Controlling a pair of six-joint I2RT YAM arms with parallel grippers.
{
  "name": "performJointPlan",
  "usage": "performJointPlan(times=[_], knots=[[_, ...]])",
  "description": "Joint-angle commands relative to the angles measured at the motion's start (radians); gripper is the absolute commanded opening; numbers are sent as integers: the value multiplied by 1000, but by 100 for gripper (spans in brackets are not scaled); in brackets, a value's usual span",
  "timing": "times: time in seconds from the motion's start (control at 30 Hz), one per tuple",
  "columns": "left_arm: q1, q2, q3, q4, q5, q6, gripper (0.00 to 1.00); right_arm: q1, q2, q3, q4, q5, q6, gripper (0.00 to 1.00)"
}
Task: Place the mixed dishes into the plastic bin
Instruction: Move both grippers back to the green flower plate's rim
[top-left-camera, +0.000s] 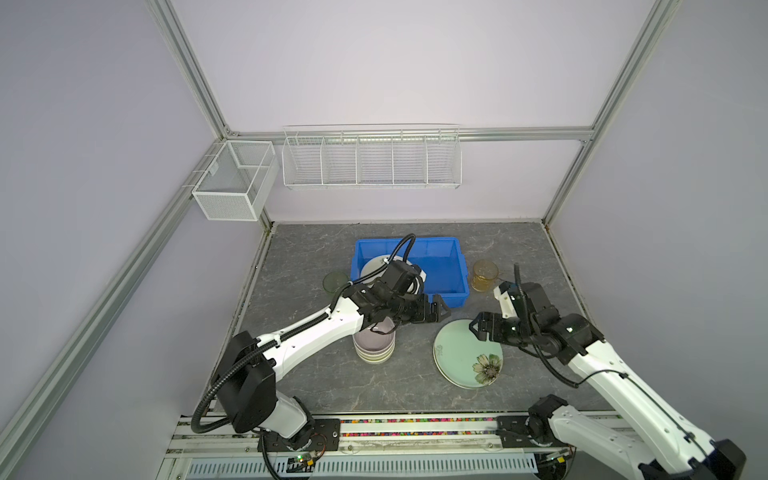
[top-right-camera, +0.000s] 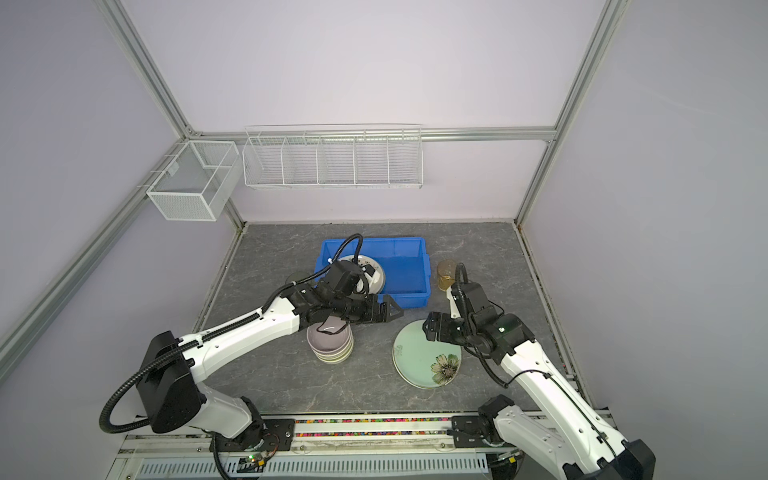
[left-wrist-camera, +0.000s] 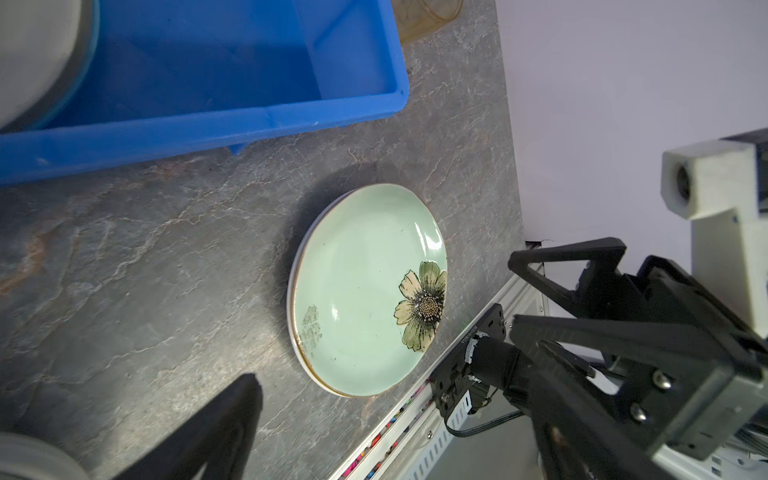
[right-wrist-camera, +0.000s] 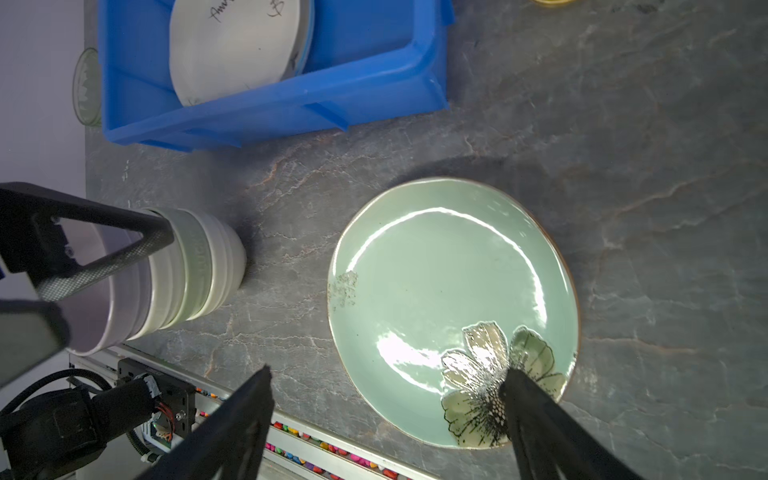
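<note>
Right gripper (right-wrist-camera: 387, 370) hangs spread, empty, over the green floral plate (right-wrist-camera: 436, 291); left gripper (top-left-camera: 439, 308) gapes empty. Left wrist view shows a white rim (left-wrist-camera: 291, 303) under it; right wrist view doesn't.

blue bin (top-left-camera: 440, 270) bare on right, white plate (right-wrist-camera: 237, 50) blocking left, open tabletop (top-left-camera: 411, 357) between bowls (top-left-camera: 374, 347) and floral plate (top-left-camera: 461, 353)

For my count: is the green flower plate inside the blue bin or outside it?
Outside. The green flower plate lies flat in front of the blue bin, with bare table between them.
</note>
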Motion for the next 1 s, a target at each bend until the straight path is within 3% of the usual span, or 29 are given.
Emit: performJointPlan(times=[0.0, 0.2, 0.4, 0.97], knots=[[-34, 42, 15, 23, -39, -29, 100, -26, -29, -76, -25, 7, 57, 89], [-56, 122, 17, -2, -30, -40, 100, -145, -118, -196, 12, -63, 64, 89], [-73, 179, 19, 12, -48, -45, 100, -226, -97, -260, 62, -121, 26, 89], [-94, 262, 30, 61, -50, -29, 100, -265, -19, -339, 179, -161, -5, 89]])
